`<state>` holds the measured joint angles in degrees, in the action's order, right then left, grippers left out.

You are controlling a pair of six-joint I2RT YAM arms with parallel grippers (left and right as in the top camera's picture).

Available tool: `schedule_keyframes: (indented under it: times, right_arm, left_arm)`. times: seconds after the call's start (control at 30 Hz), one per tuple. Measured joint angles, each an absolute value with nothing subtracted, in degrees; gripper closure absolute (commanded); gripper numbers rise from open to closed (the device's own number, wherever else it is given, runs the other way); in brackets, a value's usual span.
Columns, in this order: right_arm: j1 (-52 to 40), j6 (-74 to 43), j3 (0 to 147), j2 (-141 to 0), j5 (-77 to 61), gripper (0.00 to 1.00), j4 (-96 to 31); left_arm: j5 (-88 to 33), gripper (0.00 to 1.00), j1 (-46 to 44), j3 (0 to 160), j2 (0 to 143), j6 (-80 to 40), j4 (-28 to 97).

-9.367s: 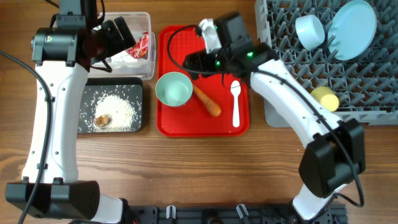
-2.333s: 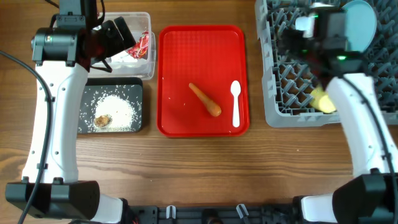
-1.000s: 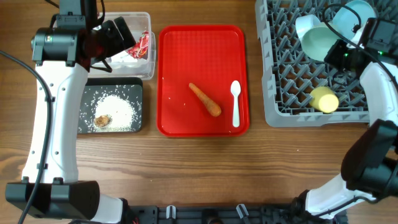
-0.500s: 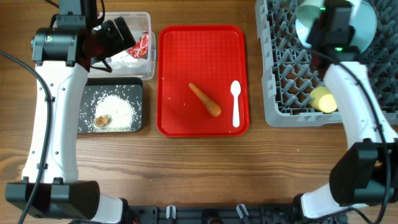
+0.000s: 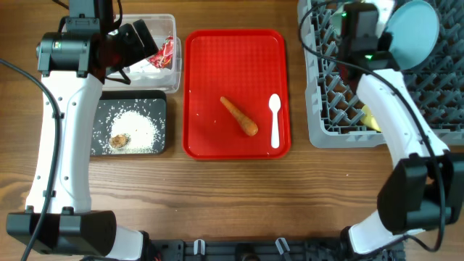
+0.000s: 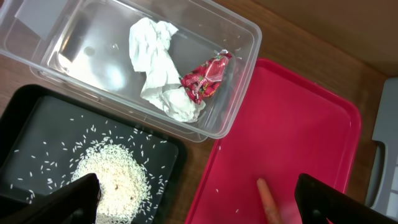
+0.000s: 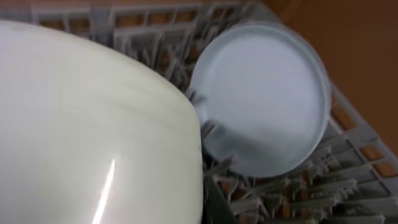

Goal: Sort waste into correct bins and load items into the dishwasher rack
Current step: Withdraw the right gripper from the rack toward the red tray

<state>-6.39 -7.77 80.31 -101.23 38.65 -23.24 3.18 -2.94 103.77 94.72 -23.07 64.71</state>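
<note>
The right hand (image 5: 357,18) is over the far end of the grey rack (image 5: 326,87), buried under its own wrist block from above. The left half of its camera's view is filled by the side of the pale green bowl (image 7: 93,124), right up against the lens and blurred. The fingers grip the bowl. Just beyond the bowl, the light blue plate (image 7: 261,99) stands on edge among the pegs. Back along the forearm only a sliver of the yellow cup (image 5: 367,118) peeks out; the arm covers the rest.

The left hand (image 5: 141,42) hangs above the clear tub (image 6: 74,37) with its fingers (image 6: 78,198) spread wide and nothing between them. Only their dark tips enter the bottom corners of its view. Under it, inside the tub, lie the crumpled tissue (image 6: 158,65) and the red-and-clear wrapper (image 6: 208,78), touching. Next to the tub, the black tray (image 6: 37,137) holds the rice (image 6: 112,180), cut off by the frame's edge. From overhead the brown lump (image 5: 119,140) sits in the rice.

Between the two hands, on the red tray (image 5: 217,65), the carrot (image 5: 239,116) and white spoon (image 5: 275,119) lie near each other, not touching.
</note>
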Motion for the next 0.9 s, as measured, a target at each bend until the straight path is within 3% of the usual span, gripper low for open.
schedule_keyframes:
  times: [0.9]
  right_arm:
    - [-7.4, -14.2, 80.3, -107.7, 39.9, 0.96, -30.5]
  left_arm:
    - [3.2, 0.0, -2.9, 103.8, 94.7, -23.1, 64.7]
